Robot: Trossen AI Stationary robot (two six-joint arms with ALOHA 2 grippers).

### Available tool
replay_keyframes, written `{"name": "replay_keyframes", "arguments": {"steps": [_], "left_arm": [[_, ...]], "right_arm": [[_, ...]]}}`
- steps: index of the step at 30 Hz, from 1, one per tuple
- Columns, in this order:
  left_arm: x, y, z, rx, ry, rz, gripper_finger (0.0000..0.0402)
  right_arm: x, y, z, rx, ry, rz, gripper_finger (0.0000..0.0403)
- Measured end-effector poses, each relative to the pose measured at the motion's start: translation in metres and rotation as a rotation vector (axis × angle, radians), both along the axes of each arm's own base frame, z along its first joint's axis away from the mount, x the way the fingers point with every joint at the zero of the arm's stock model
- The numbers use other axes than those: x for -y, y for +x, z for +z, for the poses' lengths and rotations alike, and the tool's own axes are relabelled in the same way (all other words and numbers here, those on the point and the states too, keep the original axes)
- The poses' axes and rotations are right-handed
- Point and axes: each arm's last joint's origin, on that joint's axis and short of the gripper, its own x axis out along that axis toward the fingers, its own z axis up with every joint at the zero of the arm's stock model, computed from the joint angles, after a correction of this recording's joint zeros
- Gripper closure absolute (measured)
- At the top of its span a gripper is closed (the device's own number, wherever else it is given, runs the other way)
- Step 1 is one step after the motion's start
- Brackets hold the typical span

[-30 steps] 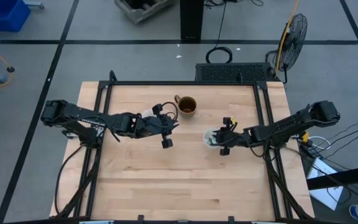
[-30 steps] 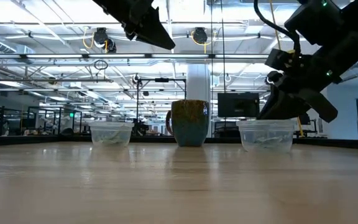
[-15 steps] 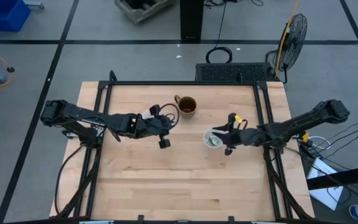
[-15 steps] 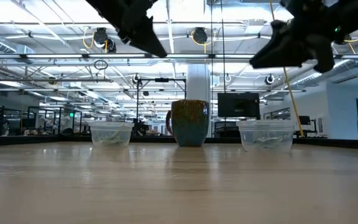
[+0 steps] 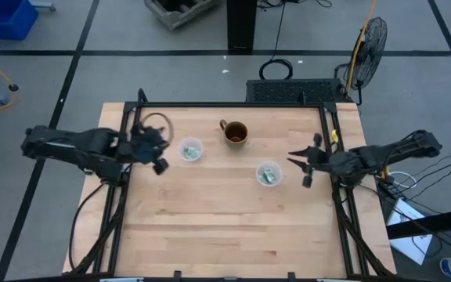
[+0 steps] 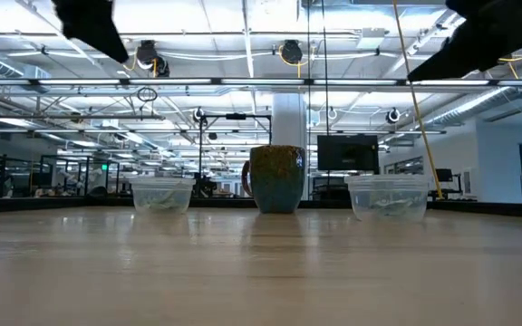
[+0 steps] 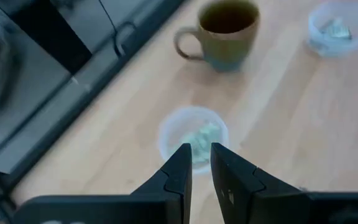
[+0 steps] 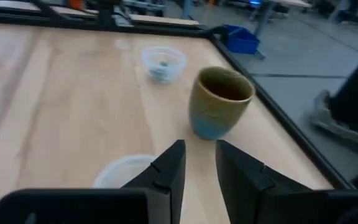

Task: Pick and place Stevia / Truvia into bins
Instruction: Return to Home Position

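Note:
Two clear cups stand on their bases on the wooden table: the left cup (image 5: 190,150) (image 6: 161,194) (image 7: 193,138) and the right cup (image 5: 268,174) (image 6: 388,196) (image 8: 126,169). Pale green packets (image 7: 199,137) (image 5: 269,176) lie inside both. My left gripper (image 5: 156,153) (image 7: 201,152) hangs in the air left of the left cup, open by a narrow gap and holding nothing. My right gripper (image 5: 300,168) (image 8: 197,152) hangs right of the right cup, open and holding nothing. No packet shows on the bare tabletop.
A brown mug (image 5: 235,133) (image 6: 276,178) with a handle stands between the cups, nearer the far edge. A black frame (image 5: 229,105) runs around the table. Bare wood spreads over the near half of the table (image 5: 225,227).
My left gripper has drawn back from above the left cup toward the table's left edge, uncovering that cup. My right gripper has risen from the right cup and moved toward the table's right edge. Cups and mug have stayed where they were.

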Motion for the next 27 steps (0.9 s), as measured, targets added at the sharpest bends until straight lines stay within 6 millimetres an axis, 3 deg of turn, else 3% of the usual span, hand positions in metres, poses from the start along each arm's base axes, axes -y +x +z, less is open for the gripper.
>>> {"name": "replay_keyframes", "arguments": {"steps": [3, 8, 13, 17, 22, 27], "left_arm": [[0.0, -0.025, 0.002, 0.098, 0.045, 0.028, 0.0334], [0.002, -0.056, -0.024, 0.242, -0.004, 0.035, 0.0334], [0.005, -0.062, -0.06, 0.435, 0.025, -0.023, 0.0334], [0.006, -0.061, -0.075, 0.592, 0.072, -0.091, 0.0334], [0.007, -0.065, -0.085, 0.732, 0.08, -0.21, 0.0334], [0.004, -0.078, -0.079, 0.81, 0.089, -0.269, 0.0334]], "right_arm": [[0.001, -0.011, 0.004, 0.034, 0.06, 0.062, 0.0319], [0.001, -0.024, 0.001, 0.094, 0.173, 0.172, 0.0319], [0.0, -0.024, -0.022, 0.192, 0.195, 0.212, 0.032], [-0.001, -0.023, -0.037, 0.285, 0.201, 0.272, 0.0319], [-0.003, -0.024, -0.054, 0.36, 0.202, 0.335, 0.0321], [-0.001, -0.028, -0.059, 0.377, 0.202, 0.336, 0.0319]]}}
